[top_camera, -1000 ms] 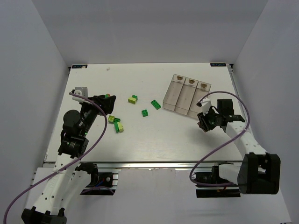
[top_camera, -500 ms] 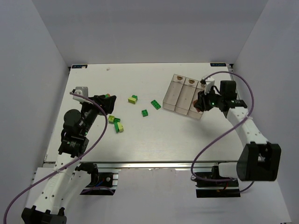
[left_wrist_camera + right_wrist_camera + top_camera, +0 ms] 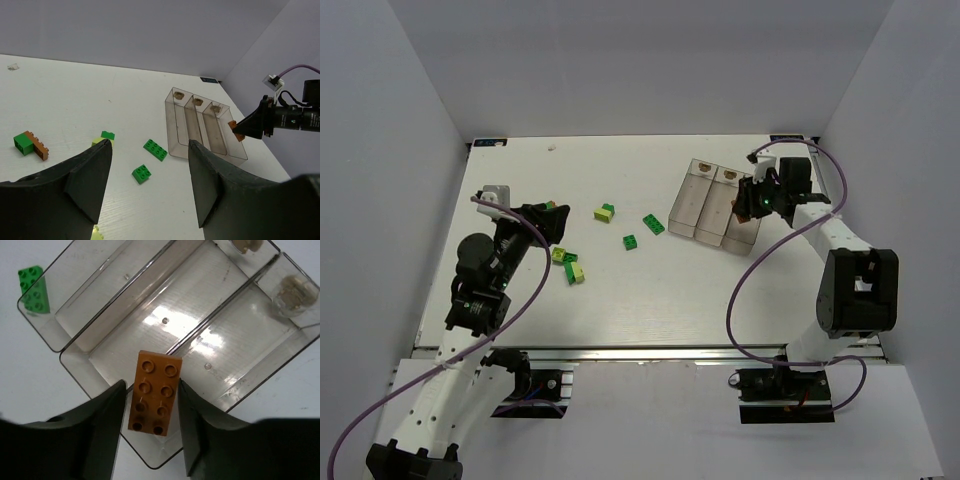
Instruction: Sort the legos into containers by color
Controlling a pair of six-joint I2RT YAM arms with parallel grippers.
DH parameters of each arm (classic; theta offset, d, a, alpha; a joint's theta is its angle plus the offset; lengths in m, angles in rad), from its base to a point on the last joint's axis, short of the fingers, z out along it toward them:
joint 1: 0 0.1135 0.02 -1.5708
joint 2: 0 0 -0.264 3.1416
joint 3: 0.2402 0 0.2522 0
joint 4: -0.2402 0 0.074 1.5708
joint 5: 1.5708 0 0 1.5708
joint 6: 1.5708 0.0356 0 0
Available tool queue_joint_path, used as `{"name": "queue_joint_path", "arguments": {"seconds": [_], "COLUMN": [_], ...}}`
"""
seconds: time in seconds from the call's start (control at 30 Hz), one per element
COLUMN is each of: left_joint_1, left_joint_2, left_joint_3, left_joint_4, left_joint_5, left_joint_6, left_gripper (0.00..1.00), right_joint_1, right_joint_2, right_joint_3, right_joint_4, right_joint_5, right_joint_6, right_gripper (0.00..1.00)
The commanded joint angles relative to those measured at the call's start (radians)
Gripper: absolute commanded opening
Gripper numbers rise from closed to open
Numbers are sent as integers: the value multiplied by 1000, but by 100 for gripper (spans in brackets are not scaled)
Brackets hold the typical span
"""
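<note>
Since a second ago our right arm (image 3: 825, 225) has swung from the near end of the containers (image 3: 705, 195) up over them, carrying the orange brick (image 3: 154, 392) along; our left arm has stayed put.

Nearest us, the left fingers (image 3: 75, 185) hang apart and empty above the desk (image 3: 640, 310). We judge they are held back so the arms do not crowd each other. Just beyond lie the loose legos: a yellow-green and green cluster (image 3: 570, 266), then a small green brick (image 3: 630, 242) and a longer green brick (image 3: 653, 224) near the bins.

Farther right, the right fingers (image 3: 100, 430) are letting go of the orange brick's long sides, studs toward the wrist camera. It hangs above the containers' near end, about over the wall between the middle and right bins; we cannot tell which it will enter. We see no brick inside them yet.
</note>
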Motion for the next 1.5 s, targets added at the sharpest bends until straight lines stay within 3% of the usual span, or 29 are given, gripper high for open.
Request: {"name": "queue_joint_path", "arguments": {"seconds": [0.0,0.1,0.3,0.43,0.47,0.53,0.57,0.63,0.67,0.73,0.77,0.8,0.87,0.9,1.03,1.2,1.37,1.47], "left_joint_1": [4,4,4,3,4,4,4,4,4,6,7,10,15,20,41,43,26,3], "left_joint_2": [6,6,24,40,43,53,73,99,137,176,220,243,297,357,529,727,1013,1093], "left_joint_3": [11,9,12,11,11,12,16,28,35,58,65,77,89,98,170,285,533,591], "left_joint_4": [5,6,0,0,0,-3,-8,-29,-61,-95,-106,-123,-135,-147,-195,-230,-399,-459], "left_joint_5": [15,13,15,16,12,9,-5,-28,-39,-71,-88,-103,-169,-186,-232,-255,-419,-525], "left_joint_6": [6,6,10,8,8,8,5,-13,-15,-9,-9,-9,-7,-9,-41,-85,-119,-109], "left_gripper": [72,72,72,69,62,42,18,0,0,0,0,0,22,45,79,82,76,76], "right_joint_1": [0,0,0,2,3,13,26,42,60,89,102,114,125,126,164,221,238,243], "right_joint_2": [13,16,-66,-236,-264,-339,-364,-431,-456,-517,-534,-543,-559,-562,-557,-567,-557,-556], "right_joint_3": [8,-21,-35,-39,-38,-36,-41,-73,-135,-211,-250,-245,-239,-249,-231,-246,-249,-248], "right_joint_4": [56,85,80,16,-6,-78,-136,-152,-144,-90,-86,-102,-132,-129,-156,-132,-130,-129], "right_joint_5": [39,69,27,-178,-220,-347,-402,-439,-440,-422,-397,-318,-261,-247,-201,-87,-53,-46], "right_joint_6": [8,13,37,30,28,15,8,7,19,24,1,-31,-74,-81,-105,-136,-144,-144], "right_gripper": [52,75,76,70,67,50,31,16,6,10,26,35,48,50,56,59,59,59]}}
